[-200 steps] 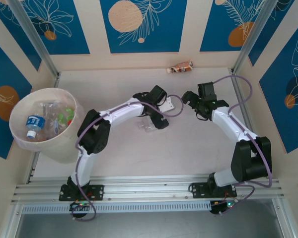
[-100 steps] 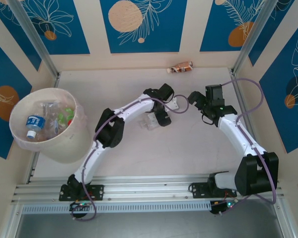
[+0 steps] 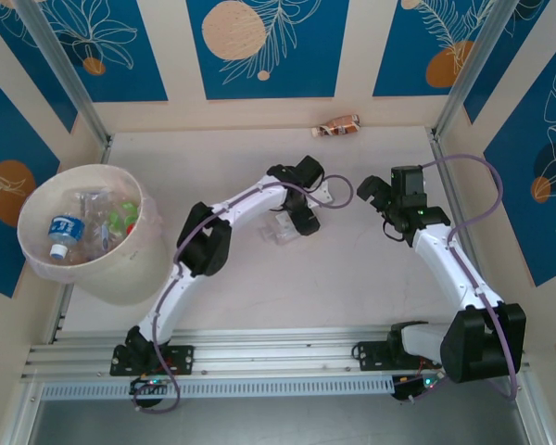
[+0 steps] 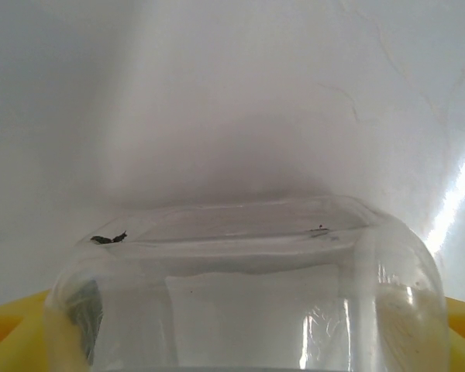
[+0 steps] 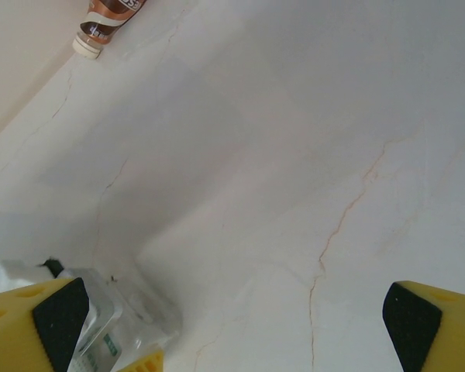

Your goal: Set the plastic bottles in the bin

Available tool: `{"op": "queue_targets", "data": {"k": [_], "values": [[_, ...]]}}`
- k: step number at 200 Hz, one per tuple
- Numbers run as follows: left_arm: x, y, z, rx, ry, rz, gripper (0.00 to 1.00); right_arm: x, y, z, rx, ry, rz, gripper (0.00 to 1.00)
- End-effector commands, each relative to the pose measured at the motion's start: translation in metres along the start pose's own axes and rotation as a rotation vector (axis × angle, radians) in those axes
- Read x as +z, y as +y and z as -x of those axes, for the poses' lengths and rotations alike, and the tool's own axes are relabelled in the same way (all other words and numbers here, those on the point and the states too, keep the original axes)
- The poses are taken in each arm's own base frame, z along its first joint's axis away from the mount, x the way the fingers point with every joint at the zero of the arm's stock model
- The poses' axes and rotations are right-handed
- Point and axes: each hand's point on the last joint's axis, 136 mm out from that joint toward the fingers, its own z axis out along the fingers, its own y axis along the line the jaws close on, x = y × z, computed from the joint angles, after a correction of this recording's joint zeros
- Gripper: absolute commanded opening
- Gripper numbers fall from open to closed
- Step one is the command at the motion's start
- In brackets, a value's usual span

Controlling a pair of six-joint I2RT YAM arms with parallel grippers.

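From overhead, mid-tabletop [image 3: 352, 269]: left claw [image 3: 292, 221] down over a clear bottle [image 3: 278, 231]; right claw [image 3: 375, 197] spread, nothing in it; bin [image 3: 120, 278] far left, holding several bottles [image 3: 63, 228]; brown-labelled bottle [image 3: 338, 125] by the back wall. At the left wrist: clear bottle between yellow fingers [image 4: 8, 341]; clamped or just short, cannot tell. At the right wrist: black pads [image 5: 58, 314] wide apart, brown-labelled bottle top left.

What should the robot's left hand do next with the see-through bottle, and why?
Probably squeeze the left gripper shut on the clear bottle. The bottle lies on the table right between its yellow fingers, though I cannot tell if they press it yet. It needs a firm hold before it can be carried to the bin.
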Motion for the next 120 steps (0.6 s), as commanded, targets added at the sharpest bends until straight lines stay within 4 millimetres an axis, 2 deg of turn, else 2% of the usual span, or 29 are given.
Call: {"op": "queue_targets", "data": {"k": [1,30,64,91,120], "values": [[-0.047,0.001,0.023,-0.042,-0.152,0.013,0.38,0.001,-0.003,0.002,0.0,-0.011,-0.006,1.0],[-0.084,-0.006,0.025,-0.065,-0.267,0.032,0.2,0.005,0.0,0.001,0.014,0.001,0.01,1.0],[-0.149,-0.017,0.031,-0.098,-0.454,0.038,0.0,0.007,0.008,0.005,0.042,-0.008,0.042,1.0],[-0.206,-0.021,0.03,-0.133,-0.604,0.078,0.0,0.005,0.022,0.007,0.045,-0.004,0.115,1.0],[-0.255,-0.02,0.02,-0.179,-0.704,0.145,0.0,-0.007,0.059,0.005,-0.022,0.026,0.313,1.0]]}}
